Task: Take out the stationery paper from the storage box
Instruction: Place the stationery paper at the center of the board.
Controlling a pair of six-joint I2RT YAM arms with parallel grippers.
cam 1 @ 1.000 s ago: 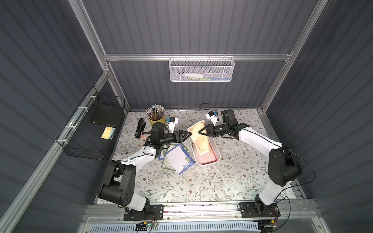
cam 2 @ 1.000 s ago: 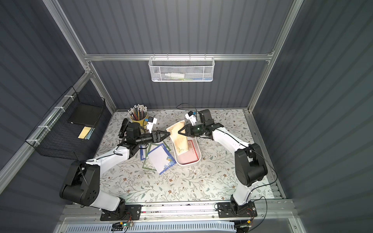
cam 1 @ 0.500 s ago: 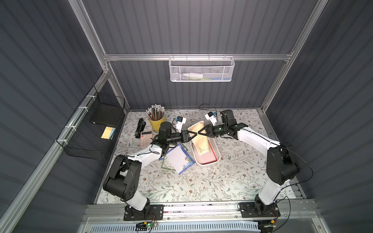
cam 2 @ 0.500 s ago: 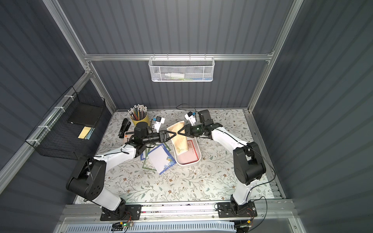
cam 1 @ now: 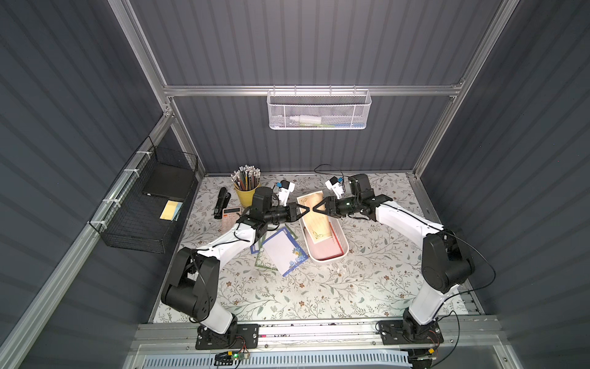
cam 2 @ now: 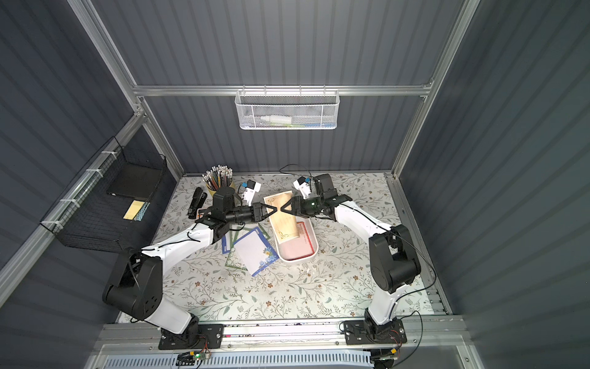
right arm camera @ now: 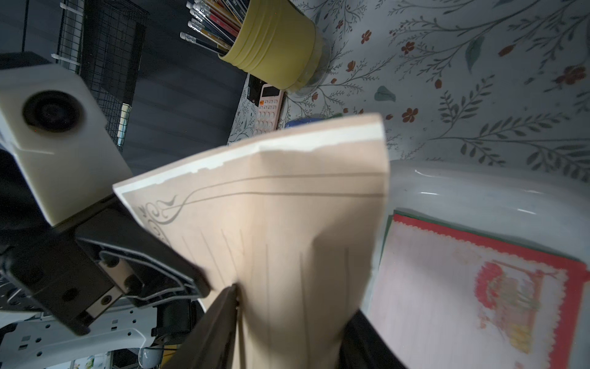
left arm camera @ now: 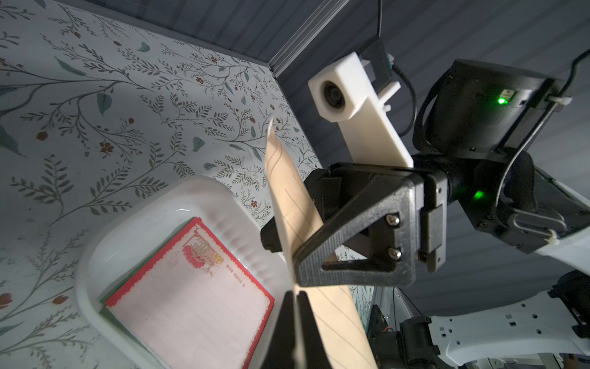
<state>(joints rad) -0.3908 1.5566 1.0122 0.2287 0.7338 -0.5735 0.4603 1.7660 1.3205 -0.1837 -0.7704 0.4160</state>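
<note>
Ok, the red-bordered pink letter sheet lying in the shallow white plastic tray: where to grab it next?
Its near short edge, from above. The red-bordered sheet lies flat, ringed by the wall of the shallow white tray, so a side approach looks blocked; the lifted tan-cream sheet overhangs its far end.

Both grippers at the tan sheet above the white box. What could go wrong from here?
1. The left gripper pinches only the tan stationery sheet at its edge while the right gripper has its jaws apart around it: the bowed sheet may slip or crease.
2. Both grippers' tips almost meet above the storage box; a small error could knock them together.
3. The sheet's lower end hangs in the air above the red-bordered sheet and may drag it if it dips.
</note>
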